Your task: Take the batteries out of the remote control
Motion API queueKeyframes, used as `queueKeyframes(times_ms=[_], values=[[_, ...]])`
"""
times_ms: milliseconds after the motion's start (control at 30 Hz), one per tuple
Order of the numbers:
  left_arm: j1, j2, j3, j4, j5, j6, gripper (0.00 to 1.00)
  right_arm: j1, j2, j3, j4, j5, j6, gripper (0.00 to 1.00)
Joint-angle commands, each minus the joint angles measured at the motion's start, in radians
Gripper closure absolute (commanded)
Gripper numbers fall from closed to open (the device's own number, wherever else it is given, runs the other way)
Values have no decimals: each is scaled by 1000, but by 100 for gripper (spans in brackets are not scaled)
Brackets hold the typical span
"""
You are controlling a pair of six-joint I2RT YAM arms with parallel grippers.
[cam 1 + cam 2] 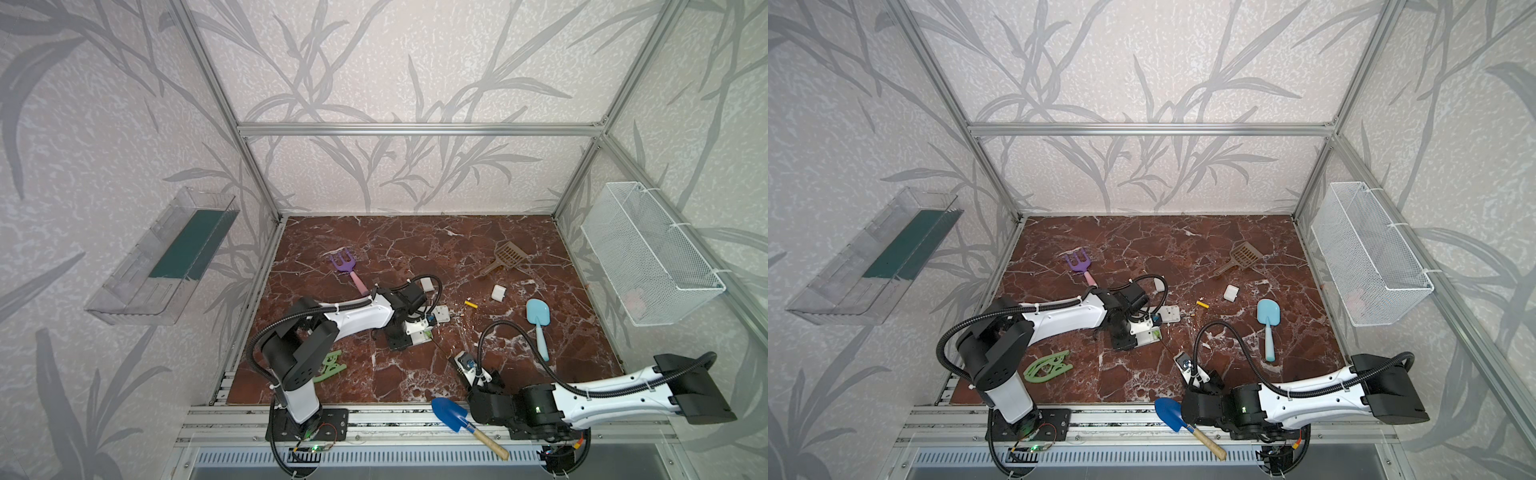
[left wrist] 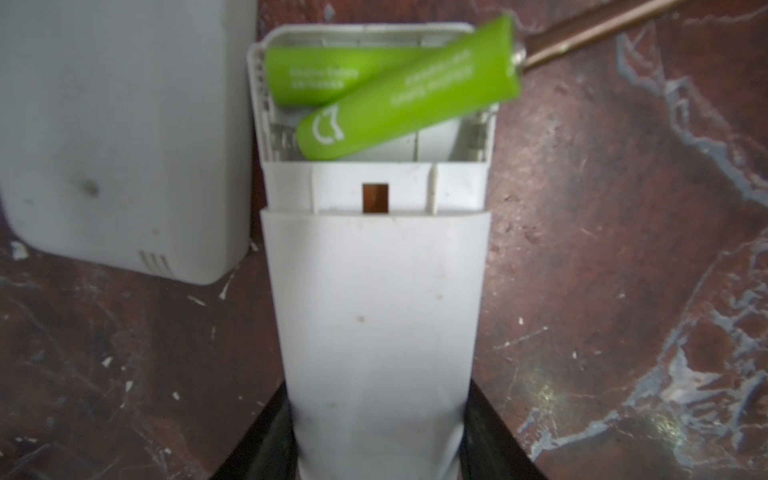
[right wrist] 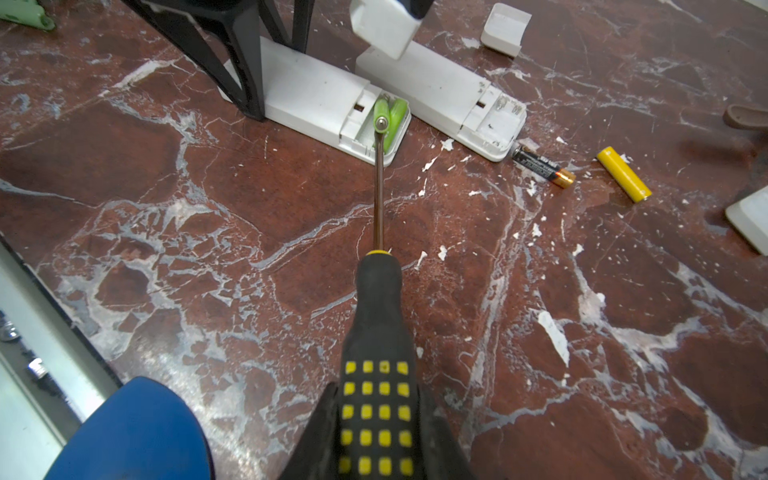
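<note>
My left gripper (image 2: 378, 436) is shut on a white remote control (image 2: 374, 311) that lies on the marble floor (image 2: 623, 291). Its battery bay is open. Two light green batteries sit there: one (image 2: 332, 75) lies flat, the other (image 2: 407, 99) is tilted up across it. My right gripper (image 3: 376, 436) is shut on the black-and-yellow screwdriver (image 3: 378, 316); its tip (image 3: 380, 122) touches the raised battery's end. A yellow battery (image 3: 623, 174) and a black one (image 3: 540, 166) lie loose. In both top views the grippers (image 1: 409, 332) (image 1: 1187, 365) face each other.
A second white remote (image 3: 449, 95) with an empty bay lies beside the held one. White covers (image 3: 505, 27) (image 1: 498, 292), a light blue shovel (image 1: 539, 320), purple rake (image 1: 347, 268), brown scoop (image 1: 505, 255), green piece (image 1: 330, 365) and blue trowel (image 1: 451, 413) surround. Wire basket (image 1: 652, 253) hangs right.
</note>
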Motion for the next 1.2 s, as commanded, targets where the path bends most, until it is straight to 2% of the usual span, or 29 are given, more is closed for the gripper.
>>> queueKeyframes(times_ms=[0,300,567,1000,1167], values=[[-24,41,-19,-9,36,-2,63,-17,28,0,56,-22,-34,100],[-33,41,-16,-10,42,-12,64,-69,69,13,86,-49,-47,100],[-53,42,-16,-30,41,-27,64,-125,79,17,129,-67,-108,100],[-57,36,-4,-69,12,-38,65,-140,-68,-15,24,-32,-88,100],[-55,48,-1,-64,9,-53,65,-139,-107,-18,4,-60,-102,100]])
